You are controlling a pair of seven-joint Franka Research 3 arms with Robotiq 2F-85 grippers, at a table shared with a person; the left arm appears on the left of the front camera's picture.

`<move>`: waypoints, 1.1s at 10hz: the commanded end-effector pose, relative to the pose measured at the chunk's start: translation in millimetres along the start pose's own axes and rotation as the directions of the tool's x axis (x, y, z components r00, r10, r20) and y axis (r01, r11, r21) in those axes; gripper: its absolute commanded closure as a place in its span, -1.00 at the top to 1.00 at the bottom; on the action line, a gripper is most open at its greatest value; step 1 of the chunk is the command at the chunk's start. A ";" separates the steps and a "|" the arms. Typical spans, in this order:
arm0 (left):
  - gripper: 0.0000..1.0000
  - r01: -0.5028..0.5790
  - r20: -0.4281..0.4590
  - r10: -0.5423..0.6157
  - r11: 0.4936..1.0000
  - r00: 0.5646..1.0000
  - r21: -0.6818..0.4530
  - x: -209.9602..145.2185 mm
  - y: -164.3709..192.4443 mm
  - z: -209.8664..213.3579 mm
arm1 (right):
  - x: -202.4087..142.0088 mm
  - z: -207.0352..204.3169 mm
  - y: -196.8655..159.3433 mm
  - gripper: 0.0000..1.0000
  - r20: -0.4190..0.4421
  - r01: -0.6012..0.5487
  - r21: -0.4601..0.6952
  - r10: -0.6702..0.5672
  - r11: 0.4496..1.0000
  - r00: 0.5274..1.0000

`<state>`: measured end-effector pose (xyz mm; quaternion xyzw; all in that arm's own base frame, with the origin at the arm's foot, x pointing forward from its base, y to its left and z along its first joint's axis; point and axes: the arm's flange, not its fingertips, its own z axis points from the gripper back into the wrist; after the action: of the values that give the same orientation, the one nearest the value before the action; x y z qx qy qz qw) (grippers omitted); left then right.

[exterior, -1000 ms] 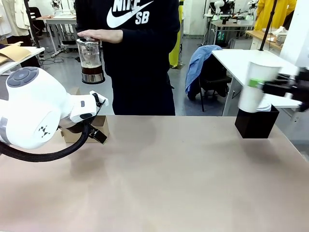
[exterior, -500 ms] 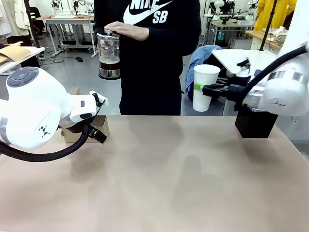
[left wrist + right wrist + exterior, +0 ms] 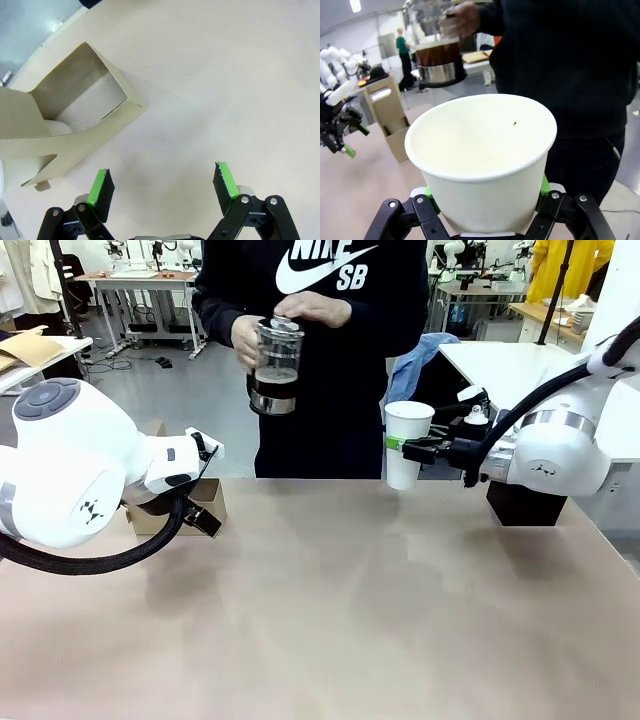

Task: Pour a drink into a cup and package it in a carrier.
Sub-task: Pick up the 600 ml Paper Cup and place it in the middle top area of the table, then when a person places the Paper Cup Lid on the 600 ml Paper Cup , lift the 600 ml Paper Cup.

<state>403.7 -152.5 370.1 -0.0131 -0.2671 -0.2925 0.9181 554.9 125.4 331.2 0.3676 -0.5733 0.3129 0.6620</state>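
While my right gripper clamps the tall white cup mid-air, centre-right, the person's glass jug of brown drink hangs upper left of it. Risk: the pour misses the rim, or added weight slips the cup. Left gripper gapes empty beside the cardboard carrier.

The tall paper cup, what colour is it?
The paper cup is plain white; the right wrist view shows it best.

Open table between carrier and black box.
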 end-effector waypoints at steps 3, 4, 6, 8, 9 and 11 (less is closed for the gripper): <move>1.00 -0.002 0.001 0.002 1.000 1.000 -0.002 -0.2 0.5 0.4 | 1.3 2.5 -2.5 0.60 0.006 0.015 -0.020 -0.015 1.000 1.000; 1.00 -0.002 0.001 0.002 1.000 1.000 -0.002 -0.2 0.5 0.4 | 1.3 2.5 -2.5 0.60 0.006 0.015 -0.020 -0.015 1.000 1.000; 1.00 -0.002 0.001 0.002 1.000 1.000 -0.002 -0.2 0.5 0.4 | 1.3 2.5 -2.5 0.60 0.006 0.015 -0.020 -0.015 1.000 1.000; 1.00 -0.002 0.001 0.002 1.000 1.000 -0.002 -0.2 0.5 0.4 | 1.3 2.5 -2.5 0.60 0.006 0.015 -0.020 -0.015 1.000 1.000; 1.00 -0.002 0.001 0.002 1.000 1.000 -0.002 -0.2 0.5 0.4 | 1.3 2.5 -2.5 0.60 0.006 0.015 -0.020 -0.015 1.000 1.000; 1.00 -0.002 0.001 0.002 1.000 1.000 -0.002 -0.2 0.5 0.4 | 1.3 2.5 -2.5 0.60 0.006 0.015 -0.020 -0.015 1.000 1.000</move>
<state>403.7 -152.5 370.1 -0.0131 -0.2671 -0.2925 0.9181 555.8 119.5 330.3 0.3645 -0.5740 0.3087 0.6651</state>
